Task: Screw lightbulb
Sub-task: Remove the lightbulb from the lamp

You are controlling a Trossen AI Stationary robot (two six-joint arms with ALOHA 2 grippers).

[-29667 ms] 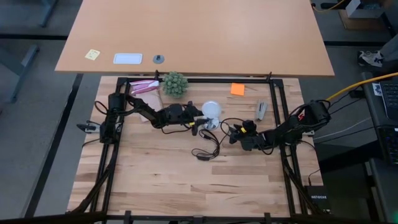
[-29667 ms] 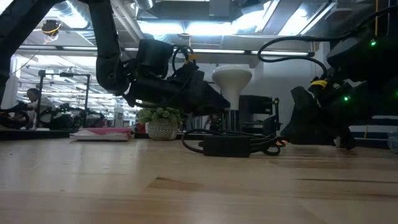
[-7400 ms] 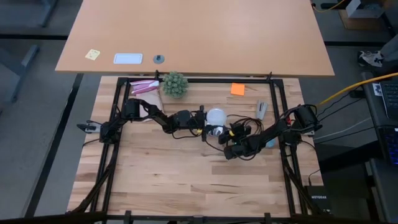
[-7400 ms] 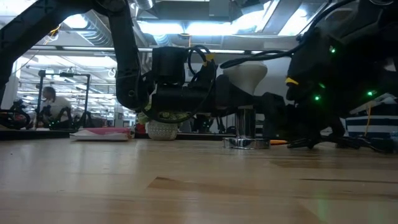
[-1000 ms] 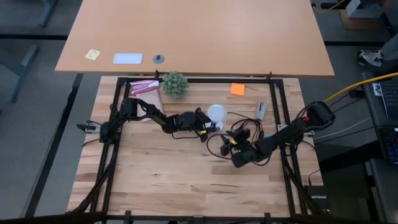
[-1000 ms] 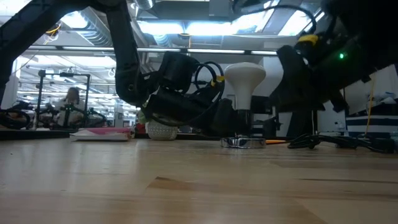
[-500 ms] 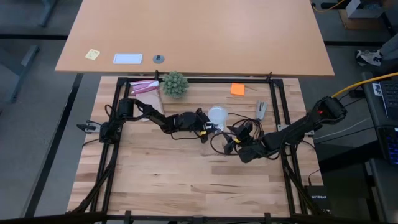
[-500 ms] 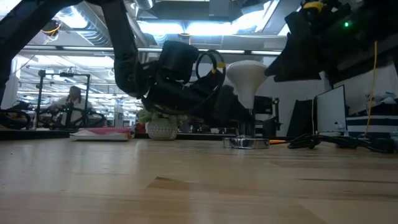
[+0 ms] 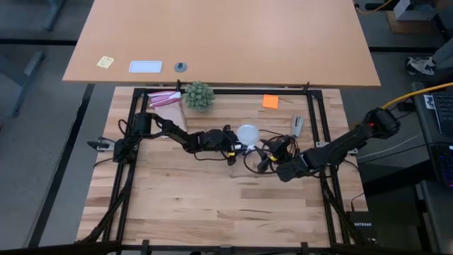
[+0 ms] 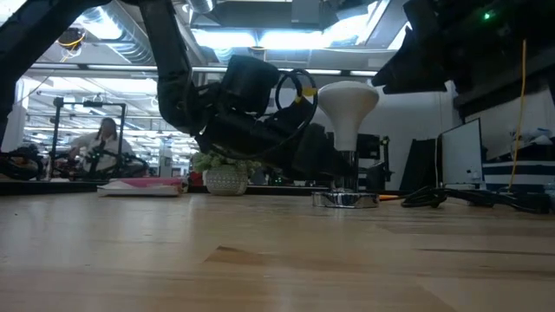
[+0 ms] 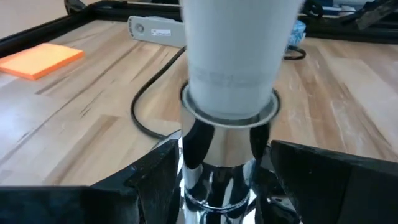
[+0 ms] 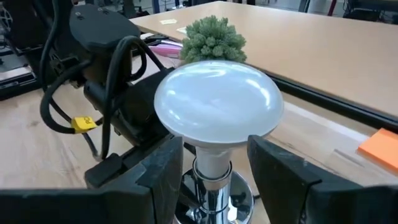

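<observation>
Since a second ago the right jaws [image 9: 270, 159] have moved up.

High view: bulb stands upright on the socket [image 9: 245, 147] at mid-counter [image 9: 177, 205]; left jaws [image 9: 236, 146] beside the socket, right jaws on the bulb's other side.

Low view: bulb [image 10: 348, 102] on the socket [image 10: 346, 198], plant [image 10: 226, 173] behind.

Left wrist view: left jaws apart, flanking the socket [image 11: 221, 168] under the bulb [image 11: 235, 56].

Right wrist view: right jaws apart, either side of the bulb's [image 12: 217, 106] neck, not gripping.
</observation>
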